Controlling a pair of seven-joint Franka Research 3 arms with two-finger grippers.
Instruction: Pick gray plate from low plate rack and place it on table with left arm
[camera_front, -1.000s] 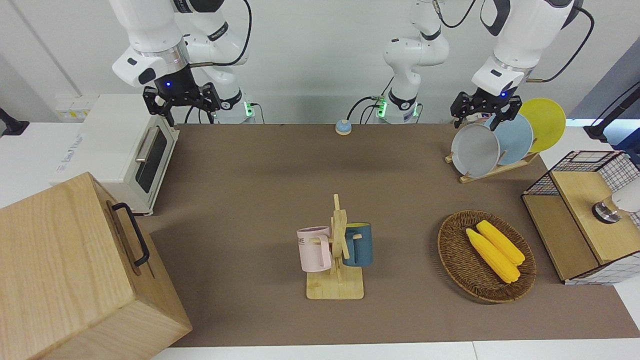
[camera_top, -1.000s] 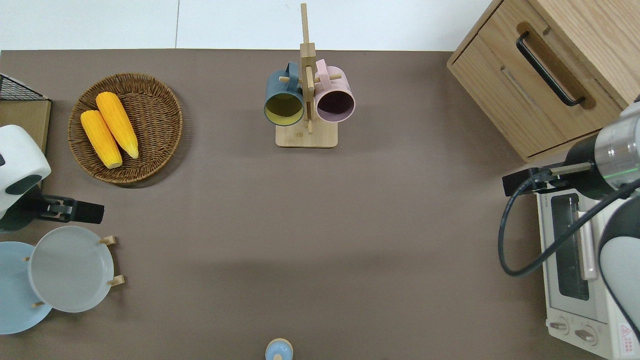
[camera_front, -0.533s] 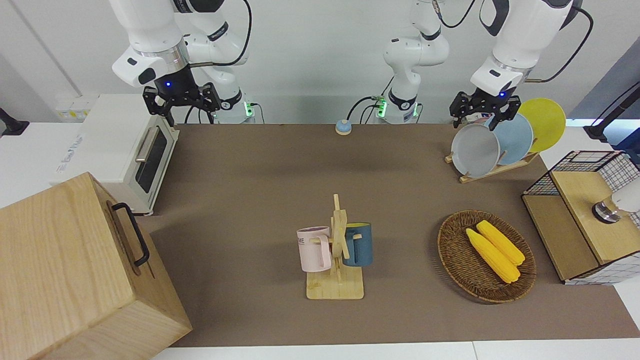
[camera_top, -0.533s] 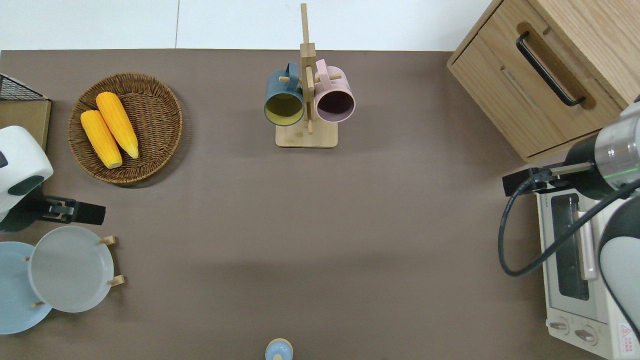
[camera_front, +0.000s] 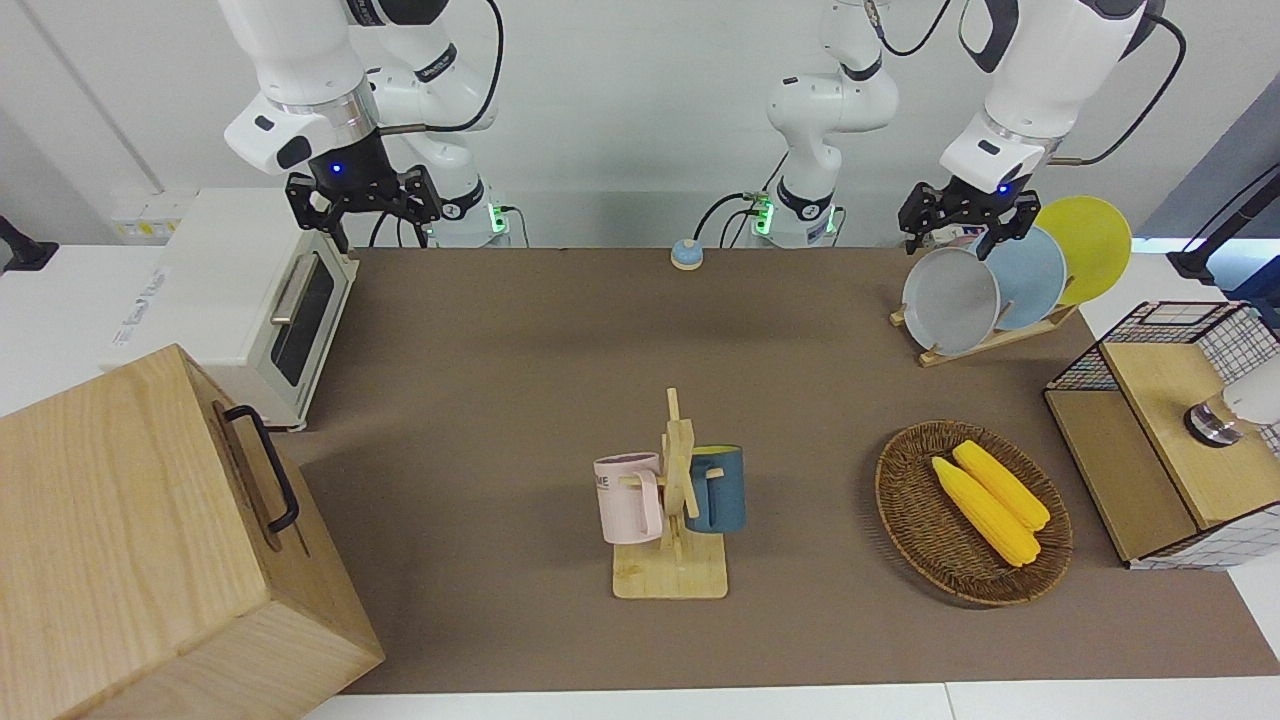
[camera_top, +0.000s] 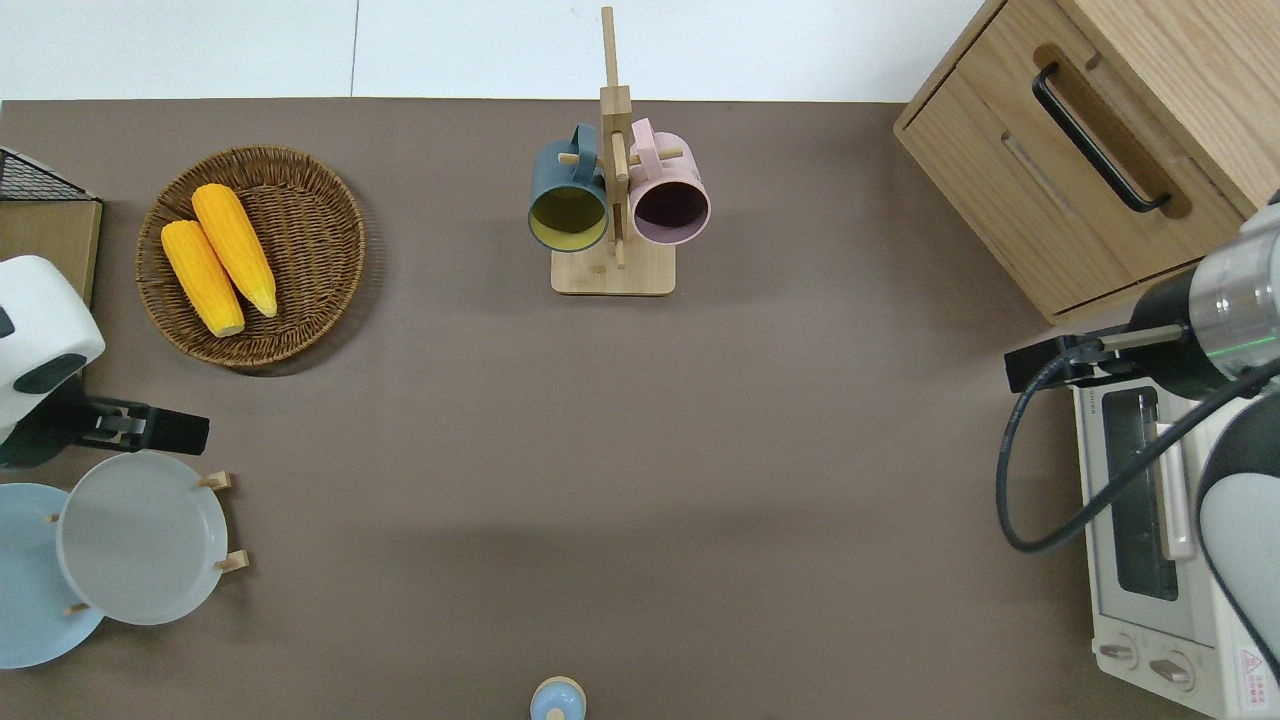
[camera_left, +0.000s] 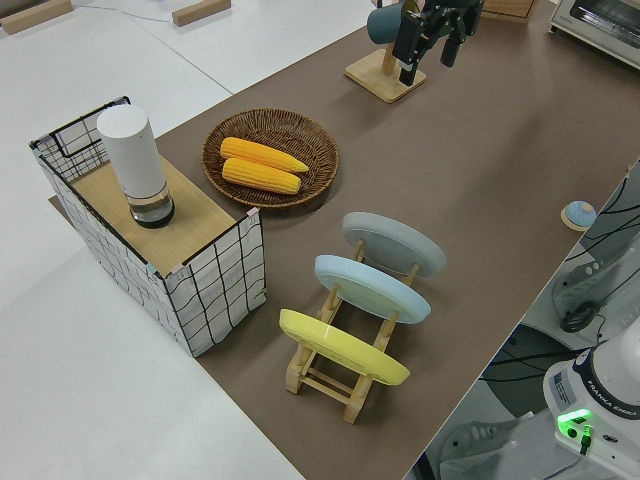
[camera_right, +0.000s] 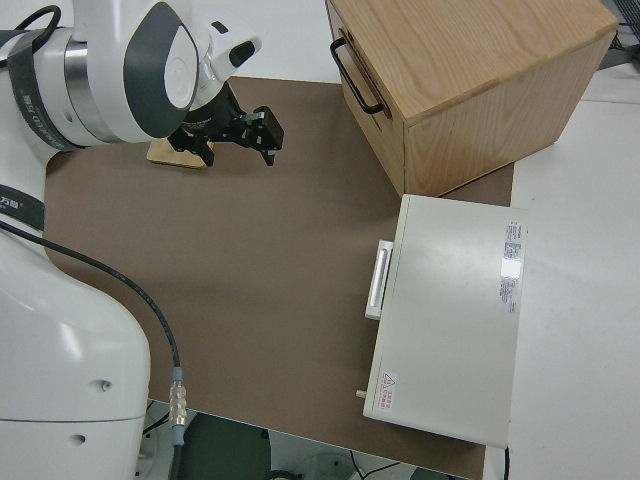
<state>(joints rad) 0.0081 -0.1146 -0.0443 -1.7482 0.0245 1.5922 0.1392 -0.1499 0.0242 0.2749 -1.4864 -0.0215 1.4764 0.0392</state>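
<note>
Table (camera_top: 640, 450) — gray plate (camera_top: 140, 537) racked; left hand (camera_front: 962, 228) above, open.

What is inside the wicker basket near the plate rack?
Two yellow corn cobs lie side by side in the wicker basket. The weave beneath the cobs is covered; nothing else shows in it.

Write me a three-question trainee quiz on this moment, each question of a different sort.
1. True or false: the gray plate stands in the rack.
2. Which plate in the rack is farthest from the robots? A gray, B blue, C yellow.
3. Fill in: the basket holds two ____.

Key:
1. True; the open left claw is above it, not gripping.
2. A; the blue plate and yellow plate stand nearer to the robots.
3. Corn cobs.
</note>
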